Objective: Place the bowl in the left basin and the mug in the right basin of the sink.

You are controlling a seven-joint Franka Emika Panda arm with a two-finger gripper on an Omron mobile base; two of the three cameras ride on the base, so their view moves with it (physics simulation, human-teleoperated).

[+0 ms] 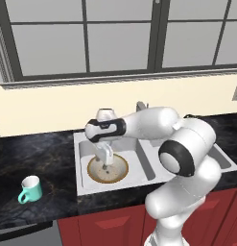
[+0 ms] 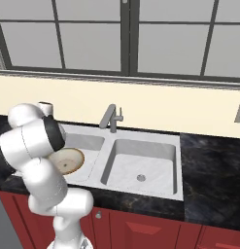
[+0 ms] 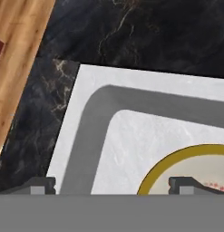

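This is a home kitchen. A white marbled double-basin sink with a grey metal faucet is set into a dark marbled counter above red cabinet doors. A large paned window runs behind it over a cream wall, and the hand view shows wood flooring.

bowl in left basin | claw open above | mug on counter
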